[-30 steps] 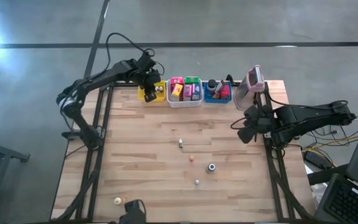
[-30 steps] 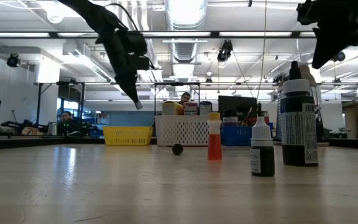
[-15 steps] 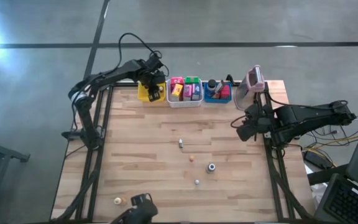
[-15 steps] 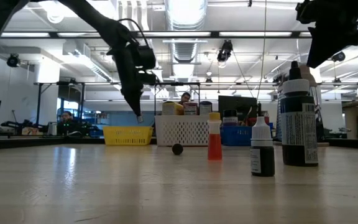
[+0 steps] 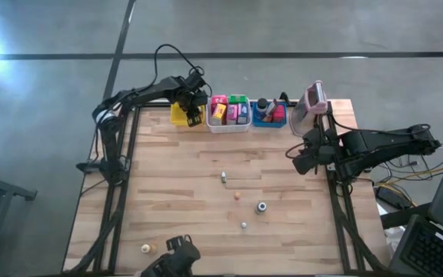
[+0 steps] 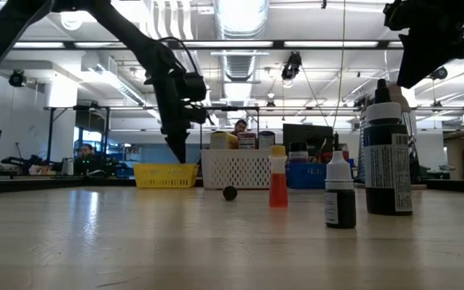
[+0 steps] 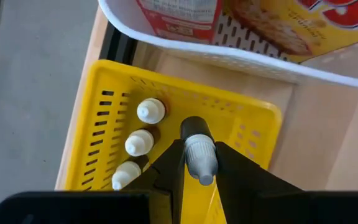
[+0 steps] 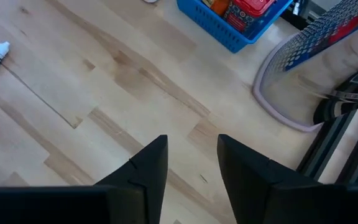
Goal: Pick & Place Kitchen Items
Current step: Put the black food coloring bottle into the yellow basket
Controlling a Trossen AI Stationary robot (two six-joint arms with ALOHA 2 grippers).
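Left gripper [image 7: 192, 163]: positioned over the yellow bin [image 7: 98, 134] at the table's far edge; fingers are closed narrowly on a small dropper bottle [image 7: 199, 157].
Held bottle: grey-white ribbed cap is presented to the wrist camera; the long axis is aligned with the fingers, pointing down into the bin.
Bin contents: three more white-capped bottles [image 7: 140, 142] are stood upright in a row against the slotted wall; open floor is left beside them.
Bin materials: perforated plastic, rectangular; the white bin [image 5: 228, 112] is set just beside it, the blue bin [image 5: 268, 114] further along.
Right gripper [image 8: 191, 163]: held above bare plank table [image 5: 168, 200] near the right edge, beside the pink-grey device [image 5: 311, 100]; fingers are parted with nothing between them.
Loose items: a small bottle [image 5: 224, 178] is laid on its side at mid-table; an orange piece [image 5: 237, 195], a dark round piece [image 5: 261, 206] and others are scattered well apart.
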